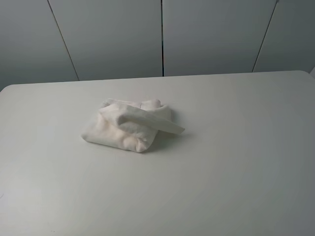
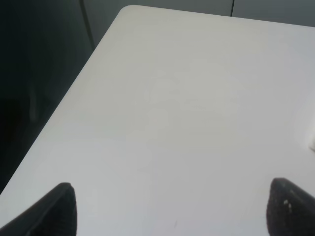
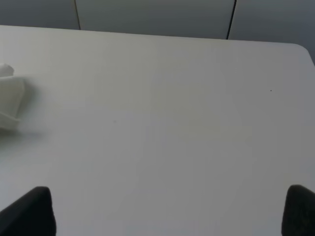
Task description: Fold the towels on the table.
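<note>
Overhead, a broad white desk (image 1: 236, 162) with rounded corners fills the view, smooth and plain; behind it runs a grey panelled wall (image 1: 118, 34) with dark vertical seams. Neither arm shows in the high view. Left hand (image 2: 170, 209): only two dark fingertips (image 2: 56, 211) visible at the frame edge, set wide apart, holding nothing, above bare desk near a rounded corner. Right hand (image 3: 170, 211): same, dark fingertips (image 3: 32, 211) spread wide, empty, over bare desk. The towel (image 1: 130, 125) sits in a rumpled white heap slightly left of desk centre, one folded flap jutting toward the right; well apart from both hands, its edge just visible in the right wrist view
</note>
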{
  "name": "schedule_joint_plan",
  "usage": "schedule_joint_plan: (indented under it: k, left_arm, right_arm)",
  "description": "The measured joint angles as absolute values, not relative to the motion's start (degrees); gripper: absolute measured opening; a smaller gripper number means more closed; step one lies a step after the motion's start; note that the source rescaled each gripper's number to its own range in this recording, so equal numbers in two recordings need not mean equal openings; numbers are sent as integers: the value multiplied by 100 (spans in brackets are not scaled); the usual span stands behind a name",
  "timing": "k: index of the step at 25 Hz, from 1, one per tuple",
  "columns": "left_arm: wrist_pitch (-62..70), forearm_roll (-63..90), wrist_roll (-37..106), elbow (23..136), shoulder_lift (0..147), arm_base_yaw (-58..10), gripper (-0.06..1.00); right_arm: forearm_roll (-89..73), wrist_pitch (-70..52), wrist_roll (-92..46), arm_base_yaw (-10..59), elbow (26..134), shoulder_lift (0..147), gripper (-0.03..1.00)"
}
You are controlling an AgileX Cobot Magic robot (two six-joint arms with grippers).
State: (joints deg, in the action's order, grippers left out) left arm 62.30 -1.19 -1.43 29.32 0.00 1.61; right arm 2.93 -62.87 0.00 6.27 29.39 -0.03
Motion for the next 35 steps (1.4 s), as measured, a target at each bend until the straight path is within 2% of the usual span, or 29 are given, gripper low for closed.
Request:
schedule_joint_plan:
  k: [7, 14, 35]
  left_arm:
    - [6230, -110, -132, 2932, 0, 112, 100]
    - [6230, -120, -132, 2932, 0, -573, 100]
    - [6230, -120, -132, 2932, 0, -583, 100]
  right_arm:
    - [339, -6287, 0, 627, 2939, -3, 100]
    - [339, -6287, 0, 627, 2939, -3, 100]
    - [339, -6287, 0, 627, 2939, -3, 100]
